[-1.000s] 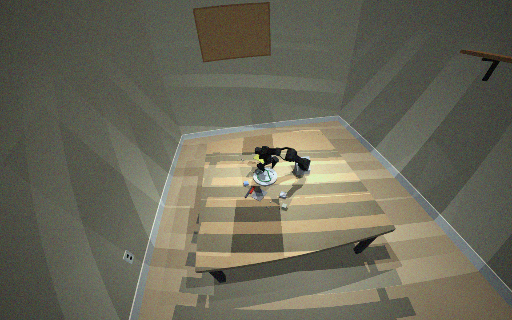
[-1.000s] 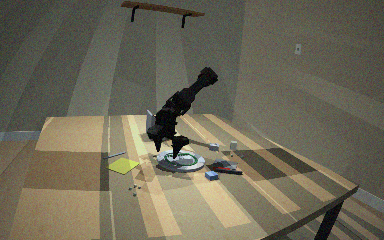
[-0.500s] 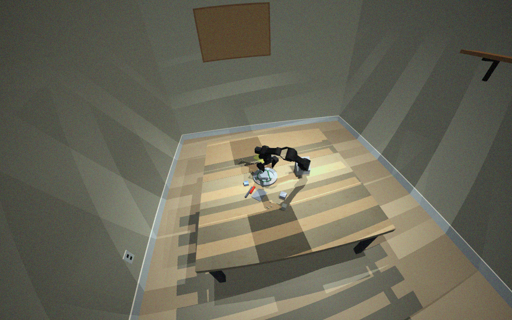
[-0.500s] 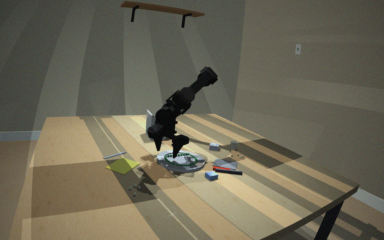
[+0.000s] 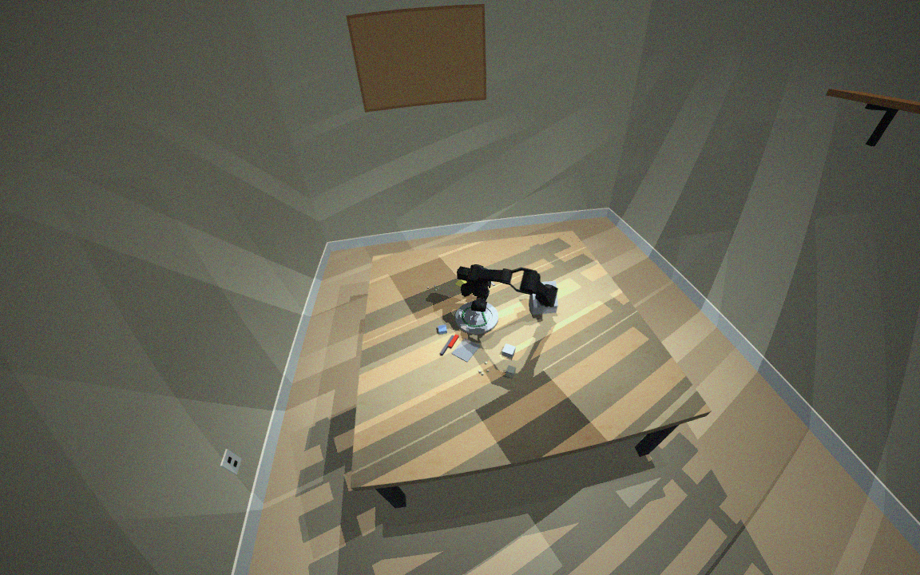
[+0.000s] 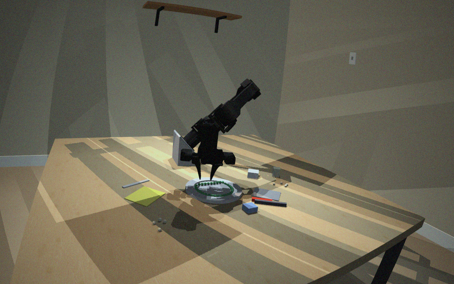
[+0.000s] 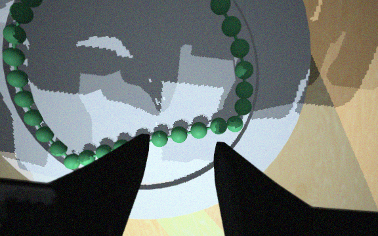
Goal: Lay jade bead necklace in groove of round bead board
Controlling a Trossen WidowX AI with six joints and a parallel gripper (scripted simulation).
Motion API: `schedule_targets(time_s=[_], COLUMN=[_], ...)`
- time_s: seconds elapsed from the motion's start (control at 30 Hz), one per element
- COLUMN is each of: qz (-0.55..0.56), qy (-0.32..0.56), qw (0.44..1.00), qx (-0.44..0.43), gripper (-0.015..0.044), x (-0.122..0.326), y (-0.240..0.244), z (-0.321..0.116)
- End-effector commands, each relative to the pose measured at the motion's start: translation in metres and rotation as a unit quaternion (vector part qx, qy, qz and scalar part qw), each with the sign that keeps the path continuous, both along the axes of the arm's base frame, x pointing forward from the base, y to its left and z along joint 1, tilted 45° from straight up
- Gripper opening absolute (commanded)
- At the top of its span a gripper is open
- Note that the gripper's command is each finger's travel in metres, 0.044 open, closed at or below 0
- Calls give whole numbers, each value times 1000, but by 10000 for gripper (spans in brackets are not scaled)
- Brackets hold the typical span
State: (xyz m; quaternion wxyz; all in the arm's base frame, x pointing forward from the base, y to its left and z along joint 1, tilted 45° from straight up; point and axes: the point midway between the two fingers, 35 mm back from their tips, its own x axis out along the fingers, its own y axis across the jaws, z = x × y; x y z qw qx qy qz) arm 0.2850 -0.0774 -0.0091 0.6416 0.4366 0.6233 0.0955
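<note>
The round bead board [image 5: 473, 331] [image 6: 237, 193] [image 7: 274, 65] is pale grey and lies flat on the table. The jade bead necklace [image 7: 198, 130] [image 6: 218, 195] is a green loop on it. In the wrist view its left and right sides curve close to the groove [image 7: 149, 187]; whether they sit fully in it I cannot tell. Its near side cuts across inside the ring in a nearly straight line, and the groove's near arc is bare. My gripper [image 7: 182, 145] [image 6: 205, 179] is partly open just above this near side, with nothing held. The left finger hides some beads.
A blue block [image 6: 250, 208] [image 5: 441, 329], a red and black tool [image 6: 270, 203] and a grey square [image 6: 274, 194] [image 5: 465, 350] lie beside the board. A yellow-green sheet [image 6: 145, 196] and a thin bar [image 6: 135, 184] lie on its other side. A white block [image 6: 253, 173] [image 5: 508, 350] stands farther back, near small loose beads.
</note>
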Motion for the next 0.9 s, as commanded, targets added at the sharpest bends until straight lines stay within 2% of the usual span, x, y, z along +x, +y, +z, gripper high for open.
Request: schedule_targets(time_s=[0.0, 0.1, 0.2, 0.27, 0.87], qz=[237, 344, 441, 480, 485], qy=[-223, -323, -415, -452, -457], qw=[943, 877, 786, 740, 733], qx=[-66, -96, -124, -135, -136], gripper=[120, 120, 120, 120, 120], x=[0, -1, -2, -3, -2], y=[20, 29, 38, 41, 47], z=[32, 45, 58, 64, 60])
